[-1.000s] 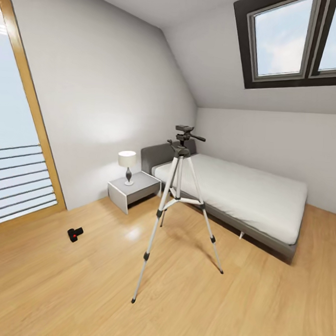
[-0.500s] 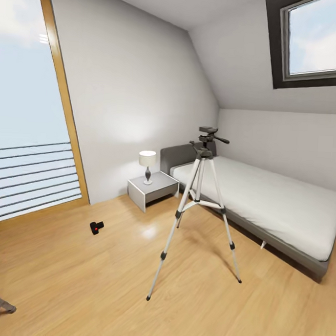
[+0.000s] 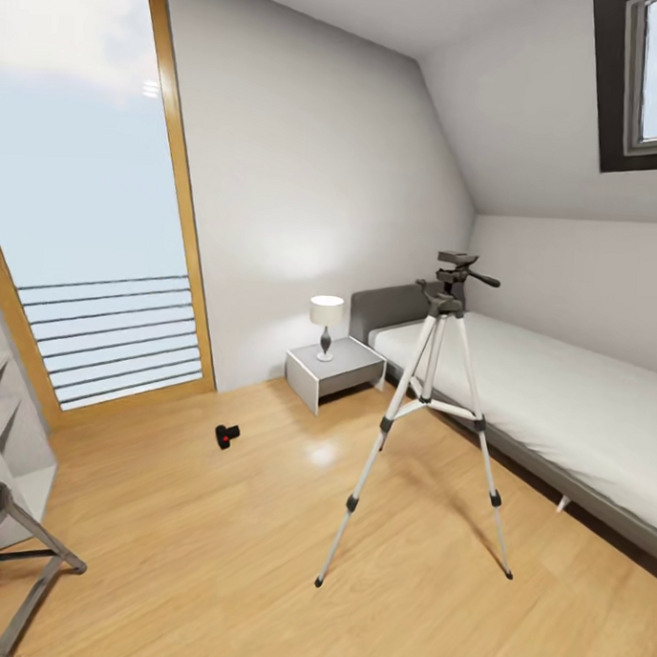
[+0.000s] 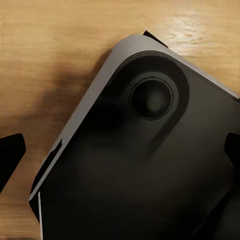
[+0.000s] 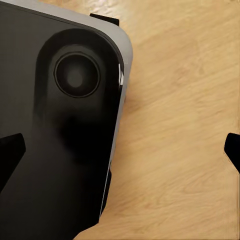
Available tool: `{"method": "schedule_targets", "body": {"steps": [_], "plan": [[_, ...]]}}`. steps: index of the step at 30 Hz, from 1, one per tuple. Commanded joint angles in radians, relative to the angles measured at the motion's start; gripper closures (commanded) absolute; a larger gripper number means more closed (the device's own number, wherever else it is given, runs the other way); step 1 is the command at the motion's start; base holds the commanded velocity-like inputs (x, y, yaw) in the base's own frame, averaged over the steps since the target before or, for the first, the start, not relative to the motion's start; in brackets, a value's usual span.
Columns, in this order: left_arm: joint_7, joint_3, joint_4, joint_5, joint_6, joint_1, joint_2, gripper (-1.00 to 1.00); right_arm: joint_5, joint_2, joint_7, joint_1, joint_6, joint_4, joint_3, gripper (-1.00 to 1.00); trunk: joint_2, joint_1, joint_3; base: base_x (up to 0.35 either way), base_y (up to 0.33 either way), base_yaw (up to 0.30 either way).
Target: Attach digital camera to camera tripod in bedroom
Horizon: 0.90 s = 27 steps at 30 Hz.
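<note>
The digital camera (image 3: 227, 437), small and black with a red button, lies on the wood floor near the glass door, left of the nightstand. The camera tripod (image 3: 438, 410) stands upright mid-room beside the bed, silver legs spread; nothing sits on its black head (image 3: 457, 270), whose pan handle points right. In the left wrist view my left gripper (image 4: 120, 150) is open, its dark fingertips (image 4: 10, 156) far apart over my own base. My right gripper (image 5: 120, 152) is likewise open with nothing between its fingertips (image 5: 10, 155). Both hang far from the camera and tripod.
A low grey bed (image 3: 564, 406) runs along the right wall. A grey nightstand (image 3: 334, 375) carries a small lamp (image 3: 326, 321). A tall glass door (image 3: 95, 213) with wooden frame is at left. A grey stool and shelf (image 3: 14, 525) sit at near left.
The whole head view has shifted right, so the camera turned left. The digital camera and tripod have stayed where they were on the floor. The shelf and stool came into view at left.
</note>
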Motion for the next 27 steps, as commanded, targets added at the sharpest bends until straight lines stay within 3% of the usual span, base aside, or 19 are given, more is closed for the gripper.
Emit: {"method": "schedule_targets", "body": {"steps": [1,27], "plan": [[0.001,0.003,-0.002,0.000,-0.001,0.001,0.000,-1.00,0.007,0.000,0.000,0.000,-0.002,0.000,0.001,-1.00,0.000,0.000,-0.001,0.000,0.000,0.272],[0.001,0.003,-0.002,0.000,0.000,0.001,0.000,-1.00,0.007,-0.001,0.000,0.000,-0.001,0.000,0.001,-1.00,0.000,0.000,-0.001,0.000,0.000,0.272]]}}
